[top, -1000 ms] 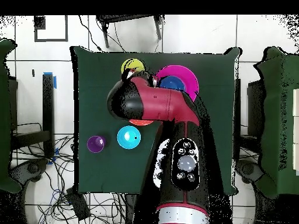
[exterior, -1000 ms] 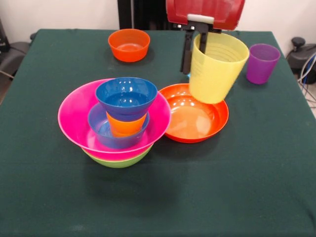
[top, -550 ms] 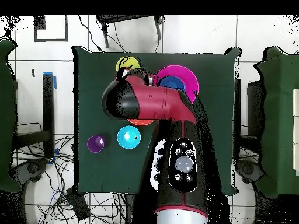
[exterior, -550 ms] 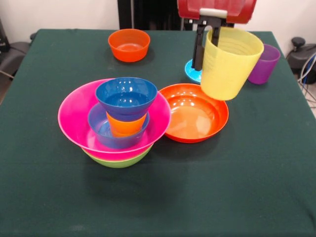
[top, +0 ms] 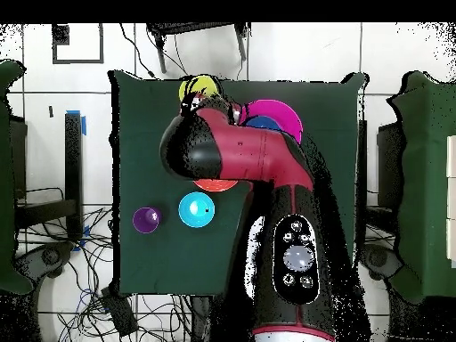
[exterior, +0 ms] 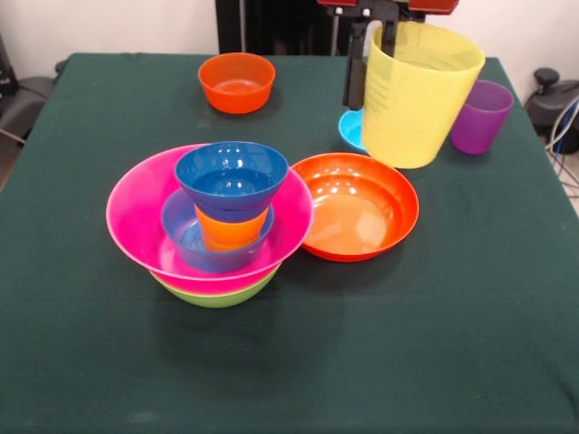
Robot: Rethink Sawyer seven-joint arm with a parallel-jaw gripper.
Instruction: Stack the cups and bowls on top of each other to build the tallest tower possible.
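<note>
**Front view: yellow cup held aloft over the counter**

Front view shows the claw at the top edge, clamped on the rim of the yellow cup, one finger outside the wall and one inside. The cup hangs upright, mouth up, clear of the counter, above the ground on the near side of the shallow orange bowl. It hides most of the cyan bowl, of which only a sliver shows by the dark finger.

The purple cup stands upright near the counter's right edge, just beside the yellow cup as seen from this side. A small orange bowl sits alone near the far edge, well apart from the rest.

The tower stands left of the counter's middle. Its base is the lime bowl, with the pink bowl nested in it. Inside the pink bowl sits a blue bowl, in that the orange cup, and on top a dark blue bowl. The pink rim and the shallow orange bowl's rim nearly touch; I cannot tell whether they do.

Overhead, the red and black arm covers the counter's middle. The yellow cup pokes out beyond it near the front camera's edge, with the pink bowl beside it. The cyan bowl and purple cup lie in the open.
</note>
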